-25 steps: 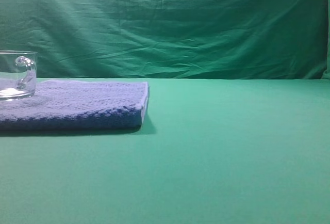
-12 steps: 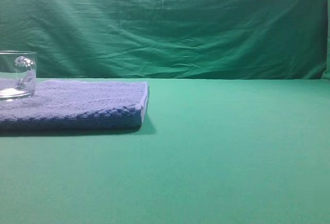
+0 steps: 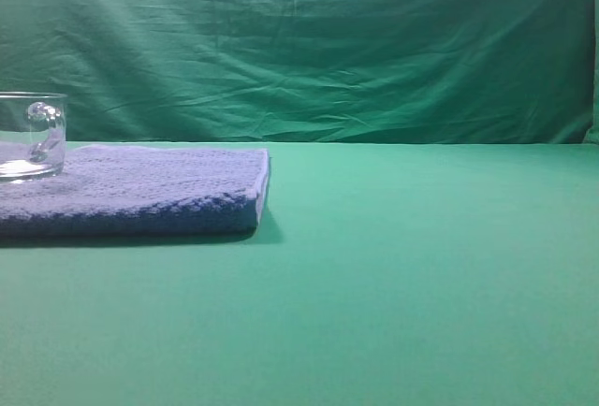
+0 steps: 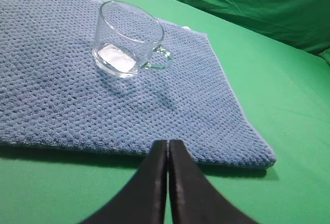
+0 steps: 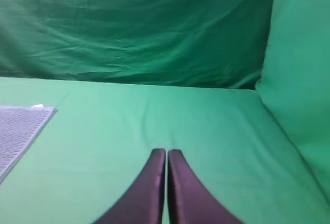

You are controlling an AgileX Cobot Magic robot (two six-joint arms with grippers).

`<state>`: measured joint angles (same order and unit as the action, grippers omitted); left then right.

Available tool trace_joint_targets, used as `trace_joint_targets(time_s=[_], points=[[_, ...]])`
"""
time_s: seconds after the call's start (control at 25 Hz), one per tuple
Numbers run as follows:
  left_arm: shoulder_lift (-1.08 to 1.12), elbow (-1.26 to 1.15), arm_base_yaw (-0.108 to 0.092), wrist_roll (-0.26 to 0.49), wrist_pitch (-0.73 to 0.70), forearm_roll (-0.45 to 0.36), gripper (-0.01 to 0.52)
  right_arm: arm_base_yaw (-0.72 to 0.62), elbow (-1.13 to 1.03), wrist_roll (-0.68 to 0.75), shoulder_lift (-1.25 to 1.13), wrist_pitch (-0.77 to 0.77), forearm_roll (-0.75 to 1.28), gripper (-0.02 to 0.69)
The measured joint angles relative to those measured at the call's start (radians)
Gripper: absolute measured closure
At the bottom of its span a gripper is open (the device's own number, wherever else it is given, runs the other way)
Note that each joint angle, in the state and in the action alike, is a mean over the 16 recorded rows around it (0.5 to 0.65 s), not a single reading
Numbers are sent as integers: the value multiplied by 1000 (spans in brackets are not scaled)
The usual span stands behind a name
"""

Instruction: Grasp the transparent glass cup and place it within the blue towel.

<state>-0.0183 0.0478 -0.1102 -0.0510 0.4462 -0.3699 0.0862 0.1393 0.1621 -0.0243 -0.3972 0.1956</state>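
You have one glass cup (image 4: pixel 131 39) and one blue towel (image 4: pixel 77 100) in front of you, and the cup already stands upright on the towel. In the left wrist view it sits toward the towel's far side, with its small clear handle (image 4: pixel 160 58) pointing toward the towel's right edge and its thick base resting on the nubbly cloth. In the high view you see only part of the cup (image 3: pixel 33 135) at the left border of the picture, on top of the towel (image 3: pixel 150 191), which lies flat on the green table (image 3: pixel 421 284).

Around these two things you have the green table cover and a wrinkled green cloth backdrop (image 3: pixel 328 50) hung behind it; in the right wrist view another green cloth panel (image 5: pixel 301 79) rises along the right side. Nothing stands between either gripper and the cup.

You have two grippers, one in each wrist view. Your left gripper (image 4: pixel 168 144) has its two dark fingers pressed together with nothing between them; it hangs over the near edge of the towel, well apart from the cup. Your right gripper (image 5: pixel 166 153) is likewise closed and holds nothing, over bare green table, with only a corner of the towel (image 5: pixel 20 131) at the left edge of its view.
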Motion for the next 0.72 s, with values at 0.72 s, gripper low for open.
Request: trace_joint_targets(time_s=[0.72], points=[[0,0,0,0,0,0,514,-27,-166,1,34,29,3,665]])
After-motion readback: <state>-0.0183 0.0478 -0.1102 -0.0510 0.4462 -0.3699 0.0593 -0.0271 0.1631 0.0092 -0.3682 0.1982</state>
